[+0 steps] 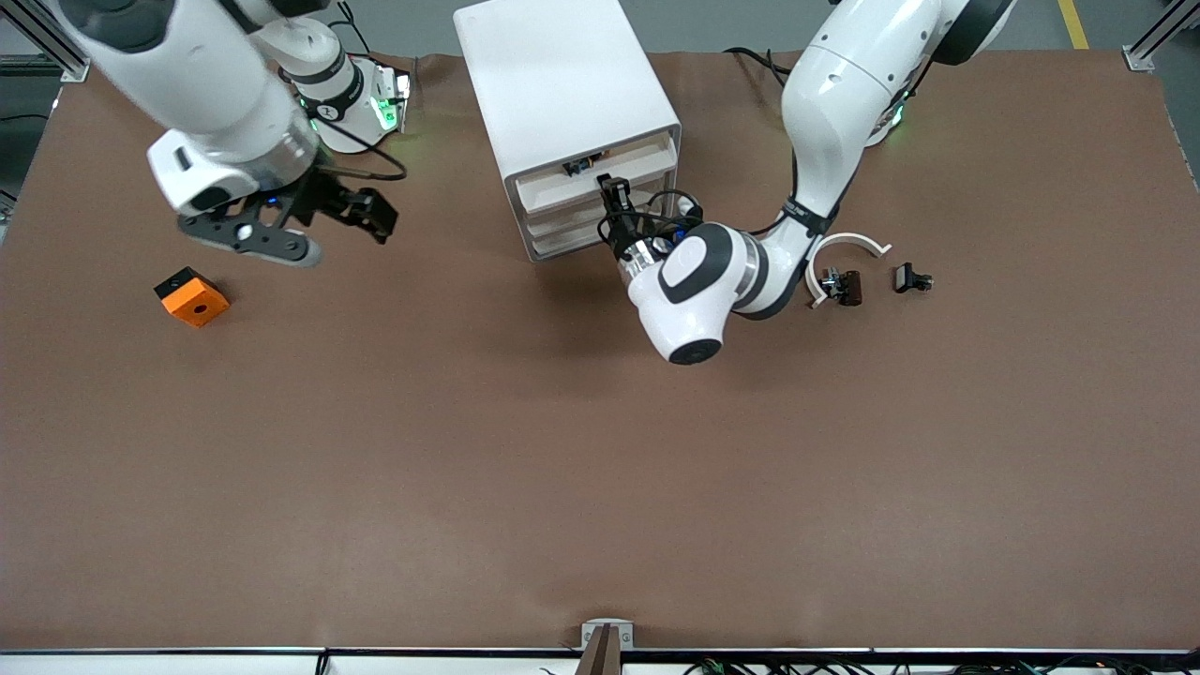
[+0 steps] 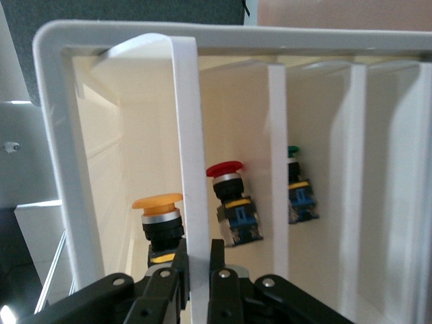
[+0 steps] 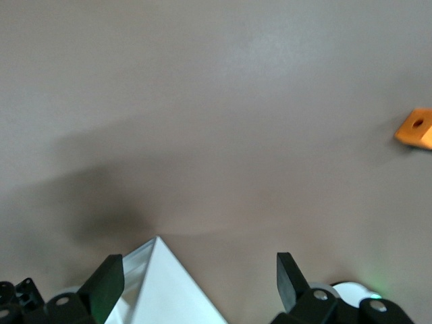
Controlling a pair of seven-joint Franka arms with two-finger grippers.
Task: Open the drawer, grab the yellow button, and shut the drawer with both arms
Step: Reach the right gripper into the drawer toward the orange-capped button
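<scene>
The white cabinet (image 1: pixel 562 84) stands at the table's back middle. Its top drawer (image 1: pixel 561 192) is pulled out a little. My left gripper (image 1: pixel 614 194) is shut on the drawer's front wall (image 2: pixel 191 135); in the left wrist view the gripper (image 2: pixel 198 255) has one finger on each side of it. Inside the drawer, the button (image 2: pixel 158 217) with the orange cap lies right by the gripped wall. My right gripper (image 1: pixel 373 214) is open and empty in the air beside the cabinet, over the right arm's end of the table; in the right wrist view (image 3: pixel 199 273) the cabinet's corner (image 3: pixel 162 293) shows between its fingers.
A red-capped button (image 2: pixel 233 202) and a green-capped one (image 2: pixel 297 192) lie in the drawers below. An orange square block (image 1: pixel 192 297) sits toward the right arm's end. A white curved piece (image 1: pixel 844 248) and two small black parts (image 1: pixel 842 285) lie toward the left arm's end.
</scene>
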